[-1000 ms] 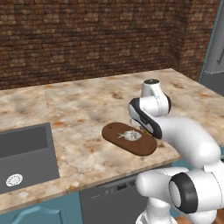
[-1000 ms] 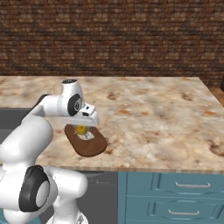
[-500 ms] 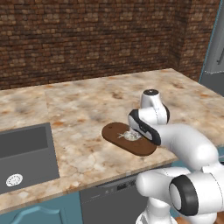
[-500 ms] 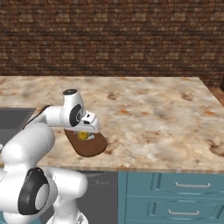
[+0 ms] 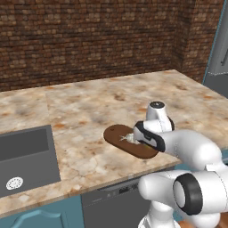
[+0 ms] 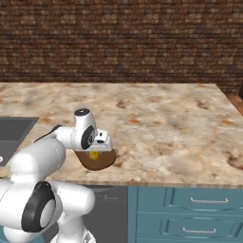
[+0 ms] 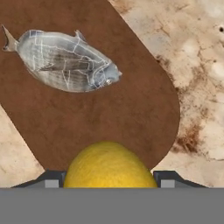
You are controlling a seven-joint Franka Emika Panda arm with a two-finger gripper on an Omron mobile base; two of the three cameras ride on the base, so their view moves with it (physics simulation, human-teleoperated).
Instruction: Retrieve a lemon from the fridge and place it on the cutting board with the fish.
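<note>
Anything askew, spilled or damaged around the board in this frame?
Nothing stands out. The fish lies flat on the cutting board, the lemon sits between the gripper fingers over the board's near end, and the counter shows no spill.

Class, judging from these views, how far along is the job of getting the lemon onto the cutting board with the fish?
Done: the lemon is out of the fridge and has reached the counter. In hand: the gripper holds it between its fingertips, low over the cutting board, beside the fish. Left: setting the lemon down on the board, opening the jaws and withdrawing.
</note>
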